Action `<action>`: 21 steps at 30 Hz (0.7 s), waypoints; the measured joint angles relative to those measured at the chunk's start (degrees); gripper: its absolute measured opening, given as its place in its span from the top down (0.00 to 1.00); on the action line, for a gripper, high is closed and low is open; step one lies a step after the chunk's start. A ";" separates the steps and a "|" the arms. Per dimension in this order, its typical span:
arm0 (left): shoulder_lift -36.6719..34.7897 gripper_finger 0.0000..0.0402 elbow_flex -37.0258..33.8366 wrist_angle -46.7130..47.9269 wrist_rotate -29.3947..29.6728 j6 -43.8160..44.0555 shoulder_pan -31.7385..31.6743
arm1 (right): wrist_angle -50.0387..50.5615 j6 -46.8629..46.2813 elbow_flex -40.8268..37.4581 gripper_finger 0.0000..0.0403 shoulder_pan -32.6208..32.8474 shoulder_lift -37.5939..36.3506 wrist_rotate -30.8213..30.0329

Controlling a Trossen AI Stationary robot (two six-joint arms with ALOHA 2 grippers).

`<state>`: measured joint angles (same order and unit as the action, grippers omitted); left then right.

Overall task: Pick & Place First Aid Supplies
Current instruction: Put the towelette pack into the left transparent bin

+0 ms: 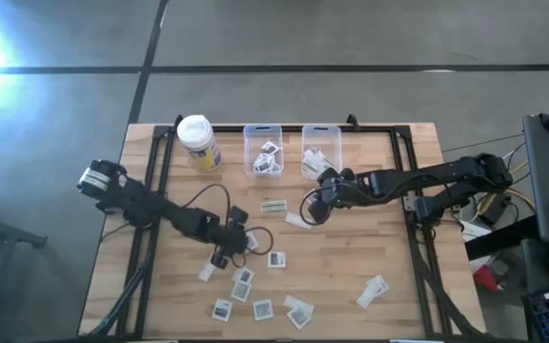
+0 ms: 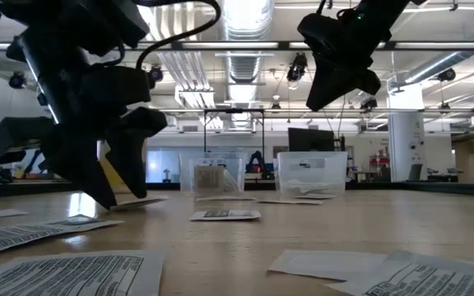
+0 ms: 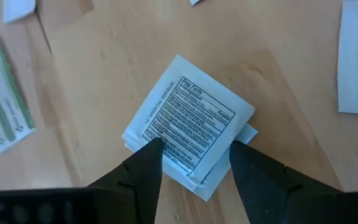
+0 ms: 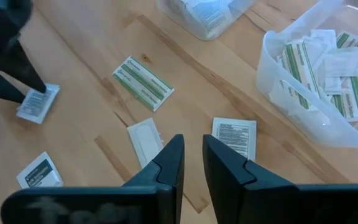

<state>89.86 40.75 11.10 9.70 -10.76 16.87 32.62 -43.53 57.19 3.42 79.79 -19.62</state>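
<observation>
Small flat white packets, the first aid supplies, lie scattered on the wooden table [image 1: 351,267]. One square packet [image 3: 188,121] with black print lies on top of a second packet whose edge [image 3: 250,132] peeks out. My left gripper [image 1: 244,240] is open and reaches down on a slant, its two fingers on either side of that packet's nearest corner. My right gripper [image 4: 193,140] hangs high above the table [image 2: 336,86] near the bins. There is only a narrow gap between its fingers and nothing in it. My left gripper comes from above on a slant. One open fingertip [image 3: 151,152] and the other [image 3: 241,155] stand at the two edges that meet at the printed packet's nearest corner [image 3: 194,177]. Whether they touch the packet or the table, I cannot tell.
At the far edge stand a yellow container with a white lid [image 1: 198,143] and two clear bins [image 1: 263,151] [image 1: 320,151], both holding packets. A green-striped strip [image 1: 274,205] and a white packet [image 1: 296,221] lie mid-table. More packets [image 1: 255,305] [image 1: 373,291] lie near the front edge.
</observation>
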 joint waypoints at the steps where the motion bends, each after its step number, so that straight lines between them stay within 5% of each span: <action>1: 0.00 0.55 -0.02 0.07 -0.73 0.41 -0.52 | -0.23 0.00 0.00 0.86 0.00 0.00 0.00; 21: 0.07 0.94 -0.22 0.37 -2.82 2.09 -2.69 | -0.41 0.02 0.00 0.86 0.09 0.04 0.06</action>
<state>89.93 40.53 11.48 6.87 -8.67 14.17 32.21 -43.51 57.19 3.51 79.83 -19.56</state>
